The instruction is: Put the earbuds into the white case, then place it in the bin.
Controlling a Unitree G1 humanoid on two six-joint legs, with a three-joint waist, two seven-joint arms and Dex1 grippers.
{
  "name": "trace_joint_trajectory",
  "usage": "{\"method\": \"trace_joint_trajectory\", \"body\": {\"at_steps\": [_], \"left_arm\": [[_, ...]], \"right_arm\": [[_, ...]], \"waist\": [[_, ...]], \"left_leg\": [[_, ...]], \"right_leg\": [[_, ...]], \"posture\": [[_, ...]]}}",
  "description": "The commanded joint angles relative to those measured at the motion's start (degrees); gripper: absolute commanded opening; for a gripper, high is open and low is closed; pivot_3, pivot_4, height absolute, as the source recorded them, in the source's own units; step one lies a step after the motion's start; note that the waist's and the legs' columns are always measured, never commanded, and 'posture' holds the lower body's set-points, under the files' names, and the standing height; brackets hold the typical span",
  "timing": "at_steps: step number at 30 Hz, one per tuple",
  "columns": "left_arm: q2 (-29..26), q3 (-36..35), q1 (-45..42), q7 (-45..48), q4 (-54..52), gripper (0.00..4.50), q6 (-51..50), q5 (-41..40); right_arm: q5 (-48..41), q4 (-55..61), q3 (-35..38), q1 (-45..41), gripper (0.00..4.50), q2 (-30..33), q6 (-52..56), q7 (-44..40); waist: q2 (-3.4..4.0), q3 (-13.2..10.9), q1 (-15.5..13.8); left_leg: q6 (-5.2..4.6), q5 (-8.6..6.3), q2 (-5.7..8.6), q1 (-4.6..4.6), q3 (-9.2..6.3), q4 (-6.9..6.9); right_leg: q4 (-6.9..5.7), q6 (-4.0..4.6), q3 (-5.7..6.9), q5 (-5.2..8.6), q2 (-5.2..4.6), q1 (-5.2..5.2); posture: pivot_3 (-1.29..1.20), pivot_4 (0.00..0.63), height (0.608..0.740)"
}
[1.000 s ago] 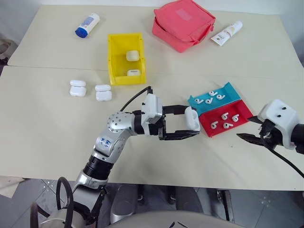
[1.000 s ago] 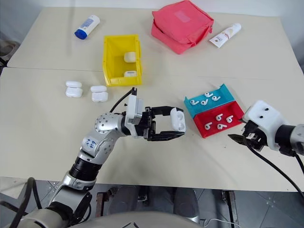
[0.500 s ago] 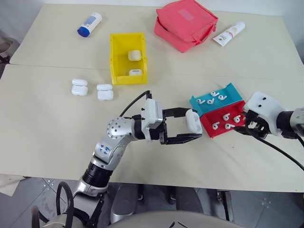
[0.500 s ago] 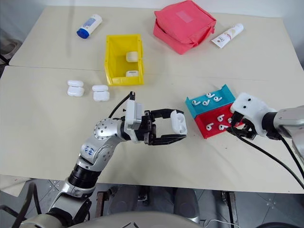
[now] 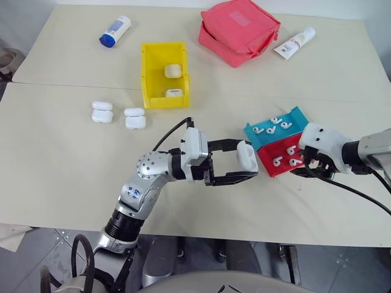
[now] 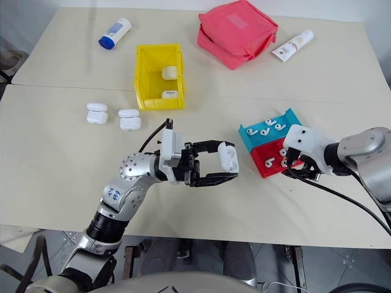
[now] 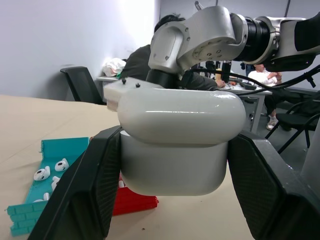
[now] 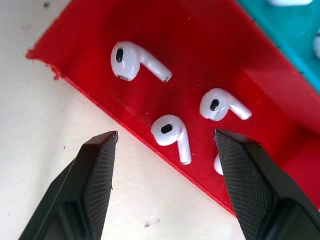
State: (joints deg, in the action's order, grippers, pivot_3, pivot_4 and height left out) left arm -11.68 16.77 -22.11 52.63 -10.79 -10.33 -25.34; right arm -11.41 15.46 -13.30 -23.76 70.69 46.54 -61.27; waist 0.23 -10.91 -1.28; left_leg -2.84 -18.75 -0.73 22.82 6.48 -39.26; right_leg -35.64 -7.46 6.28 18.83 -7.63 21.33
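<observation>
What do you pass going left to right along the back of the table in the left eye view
Blue-capped white bottle → the bin, holding two white cases → pink pouch → white tube.

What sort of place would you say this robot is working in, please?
Probably an office or lab set up as a test bench. Behind the held white case, the left wrist view shows office chairs, a desk and seated people. The cream table holds sorted props: earbuds in a red tray and a yellow bin.
</observation>
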Motion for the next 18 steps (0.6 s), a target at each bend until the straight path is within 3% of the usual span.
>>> {"method": "trace_joint_trajectory", "body": {"at_steps": [1, 18], "left_arm": [[0.0, -0.2, 0.5, -0.1, -2.9, 2.81, 0.6, -0.1], [-0.7, -0.3, 1.5, -0.6, -4.5, 2.81, -0.1, -0.7]], "right_arm": [[1.5, 0.0, 0.0, -1.5, 2.34, -0.3, -0.6, -1.0], [5.3, -1.5, -2.3, -3.9, 2.34, -2.4, -1.9, -3.4]], "waist": [[0.00, 0.0, 0.0], [0.02, 0.0, 0.0]], "left_leg": [[0.00, 0.00, 0.00, 0.00, 0.00, 0.00], [0.00, 0.00, 0.00, 0.13, -0.08, -0.08]], "right_leg": [[0.00, 0.00, 0.01, 0.00, 0.00, 0.00], [-0.02, 0.00, 0.09, 0.00, 0.00, 0.05]], "posture": [[0.00, 0.150, 0.740], [0.00, 0.150, 0.740]]}}
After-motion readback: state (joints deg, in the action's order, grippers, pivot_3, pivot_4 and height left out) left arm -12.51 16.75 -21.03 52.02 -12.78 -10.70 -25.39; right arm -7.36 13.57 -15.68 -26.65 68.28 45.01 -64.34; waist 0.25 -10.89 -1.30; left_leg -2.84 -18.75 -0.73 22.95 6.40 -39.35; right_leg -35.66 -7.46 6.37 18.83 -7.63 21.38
